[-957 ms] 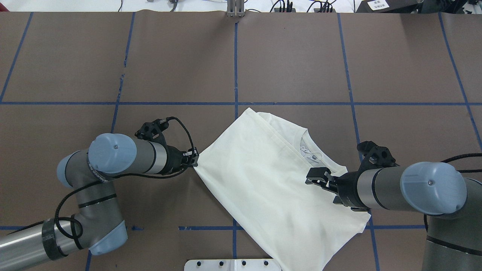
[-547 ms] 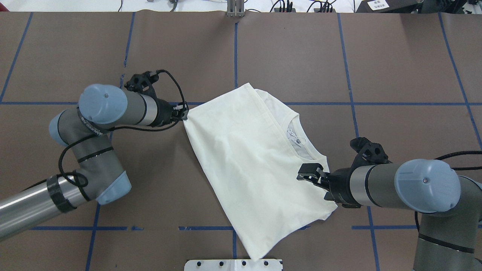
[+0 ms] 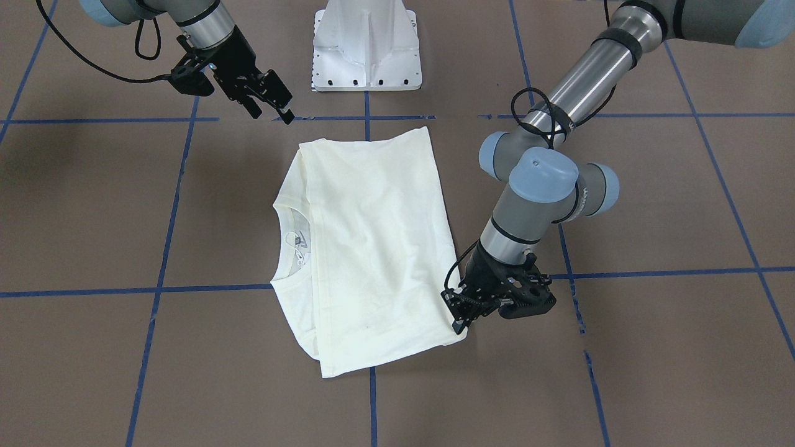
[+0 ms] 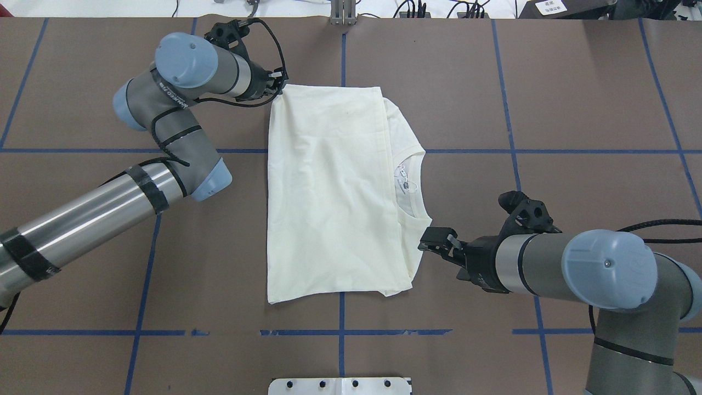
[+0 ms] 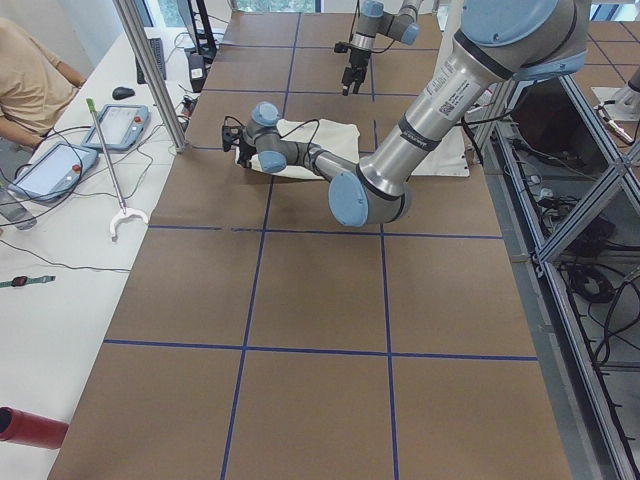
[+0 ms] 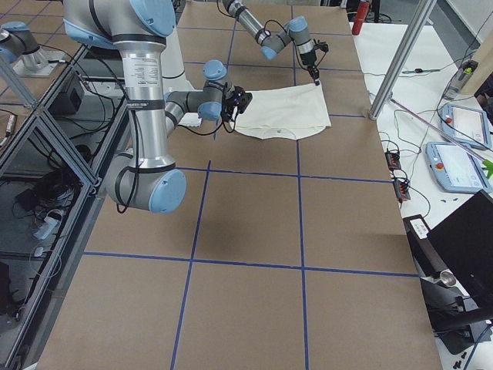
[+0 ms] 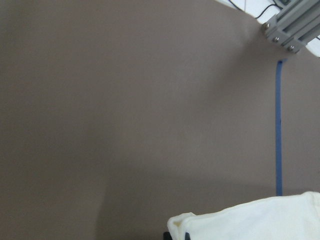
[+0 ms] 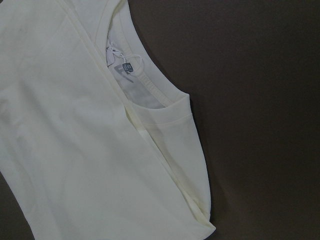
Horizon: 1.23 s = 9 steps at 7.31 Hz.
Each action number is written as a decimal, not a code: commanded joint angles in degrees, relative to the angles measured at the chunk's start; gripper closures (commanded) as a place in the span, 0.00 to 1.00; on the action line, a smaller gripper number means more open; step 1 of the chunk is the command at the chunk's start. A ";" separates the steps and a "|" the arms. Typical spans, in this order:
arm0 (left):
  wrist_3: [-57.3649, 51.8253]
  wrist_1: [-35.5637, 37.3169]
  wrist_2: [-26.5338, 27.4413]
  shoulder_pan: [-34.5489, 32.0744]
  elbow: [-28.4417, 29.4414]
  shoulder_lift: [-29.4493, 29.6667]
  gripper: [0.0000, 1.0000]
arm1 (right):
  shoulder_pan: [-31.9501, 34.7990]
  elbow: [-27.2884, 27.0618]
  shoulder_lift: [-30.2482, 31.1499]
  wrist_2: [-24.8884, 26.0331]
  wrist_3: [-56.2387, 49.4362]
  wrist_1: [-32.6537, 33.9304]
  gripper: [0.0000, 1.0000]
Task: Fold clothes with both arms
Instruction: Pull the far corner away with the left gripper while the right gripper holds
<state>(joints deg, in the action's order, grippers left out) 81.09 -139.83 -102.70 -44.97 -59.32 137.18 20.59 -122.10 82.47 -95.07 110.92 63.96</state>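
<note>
Cream shirt [image 4: 329, 186], folded, now square on counter [image 4: 576, 82], rotated from earlier diagonal. Left gripper [image 4: 281, 88] fingers pinch far corner; right gripper [image 4: 433, 241] fingers spread, clear of cloth.

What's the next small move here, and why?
Probably open the left pincer and let go. The shirt lies flat, with only its far corner pinched, and the right pincer hangs open beside it, holding nothing.

shirt [image 4: 329, 192]: matt cream cloth | table [image 4: 576, 82]: matt brown sheet | left arm [image 4: 82, 214]: shiny metal tube
</note>
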 commanded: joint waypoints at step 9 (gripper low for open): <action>-0.58 -3.60 -0.22 0.06 -8.35 -6.48 0.42 | -6.17 16.53 -13.55 8.67 4.66 8.11 0.05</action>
<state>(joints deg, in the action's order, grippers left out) 80.50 -143.44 -102.99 -45.01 -67.65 130.73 14.80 -106.58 70.26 -86.91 115.38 71.22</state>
